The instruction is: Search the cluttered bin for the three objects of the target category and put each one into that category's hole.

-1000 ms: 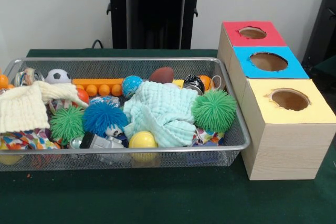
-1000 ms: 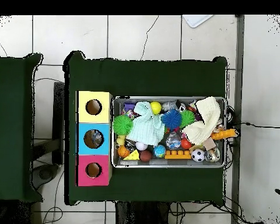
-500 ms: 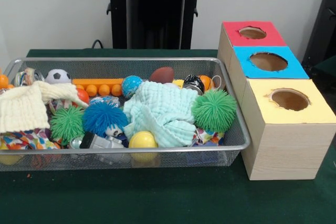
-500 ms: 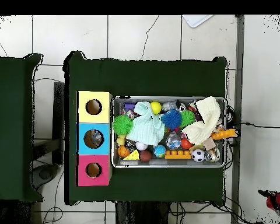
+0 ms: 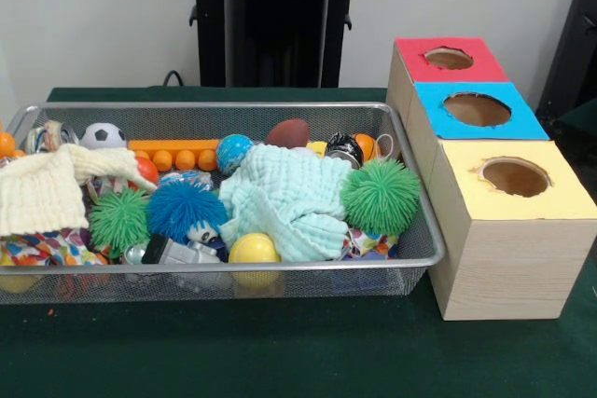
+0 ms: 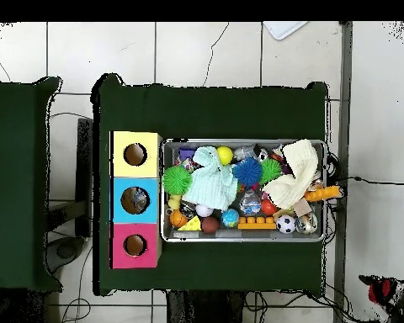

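Note:
The silver wire-mesh bin (image 5: 233,109) sits on the green table, full of toys; it also shows in the overhead view (image 6: 243,141). In it lie a mint cloth (image 5: 284,198), a cream cloth (image 5: 42,191), a large green spiky ball (image 5: 380,196), a blue spiky ball (image 5: 185,210), a small green spiky ball (image 5: 118,219), a yellow ball (image 5: 254,249), a soccer ball (image 5: 103,135) and a brown football (image 5: 287,132). Beside the bin stand three boxes with round holes: red (image 5: 415,67), blue (image 5: 438,114), yellow (image 5: 466,188). No gripper shows in the front view.
The black pedestal (image 5: 275,25) stands behind the bin. The red and black gripper (image 6: 380,291) shows off the table at the bottom right of the overhead view. A second green table (image 6: 16,185) stands beyond the boxes there.
The red and black gripper at the bottom right of the overhead view has moved left, further into the picture. The bin, toys and boxes have not moved.

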`<action>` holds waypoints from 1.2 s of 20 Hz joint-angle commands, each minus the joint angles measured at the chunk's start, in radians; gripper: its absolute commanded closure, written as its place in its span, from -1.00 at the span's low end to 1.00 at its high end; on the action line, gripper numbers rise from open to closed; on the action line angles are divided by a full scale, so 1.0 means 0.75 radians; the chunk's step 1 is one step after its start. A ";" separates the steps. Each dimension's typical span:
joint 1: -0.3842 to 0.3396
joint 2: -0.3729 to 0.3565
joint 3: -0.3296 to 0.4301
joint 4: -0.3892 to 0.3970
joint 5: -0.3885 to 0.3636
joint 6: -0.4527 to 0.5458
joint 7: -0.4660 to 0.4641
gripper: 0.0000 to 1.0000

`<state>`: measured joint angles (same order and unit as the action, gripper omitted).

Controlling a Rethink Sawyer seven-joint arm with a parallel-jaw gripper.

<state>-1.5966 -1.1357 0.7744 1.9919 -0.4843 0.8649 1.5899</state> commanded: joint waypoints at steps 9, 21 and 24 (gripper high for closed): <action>0.144 -0.226 -0.054 0.285 0.127 -0.082 -0.009 -1.00; 0.334 -0.551 -0.143 0.589 0.416 -0.147 -0.102 -1.00; 0.414 -0.571 -0.187 0.608 0.465 -0.146 -0.070 -1.00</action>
<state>-1.3395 -1.4904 0.6952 2.3240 -0.2053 0.7879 1.5899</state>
